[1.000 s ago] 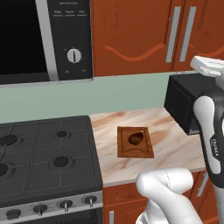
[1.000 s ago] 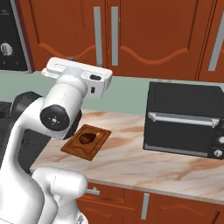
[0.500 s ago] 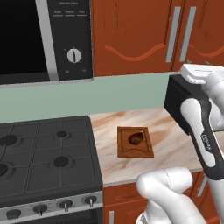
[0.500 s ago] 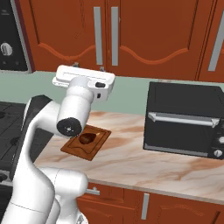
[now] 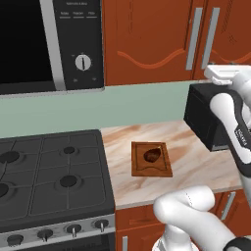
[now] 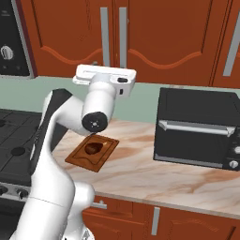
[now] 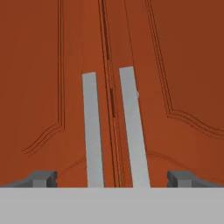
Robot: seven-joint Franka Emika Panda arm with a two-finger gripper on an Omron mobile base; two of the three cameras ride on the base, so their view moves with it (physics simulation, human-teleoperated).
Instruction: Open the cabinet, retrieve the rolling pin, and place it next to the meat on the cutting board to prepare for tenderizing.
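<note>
Hand view: end effector open wide, fingertips far apart at bottom corners, nothing between them, aimed square at the cabinet. Both doors shut; two long grey bar handles run side by side either side of the centre seam, wavy carved groove on each door. Right base view: arm raised w/ hand up near the cabinet's lower edge, below the handle pair; whether it touches the doors can't tell. Cutting board lies flat on the marble worktop, partly behind the arm's elbow, meat sitting on it approx. mid-board. Black toaster oven stands on worktop to the right, well apart from board. Left base view: board w/ meat near the stove, microwave above the burners, toaster oven partly behind the forearm. Low cabinets under the worktop w/ short grey handles.
</note>
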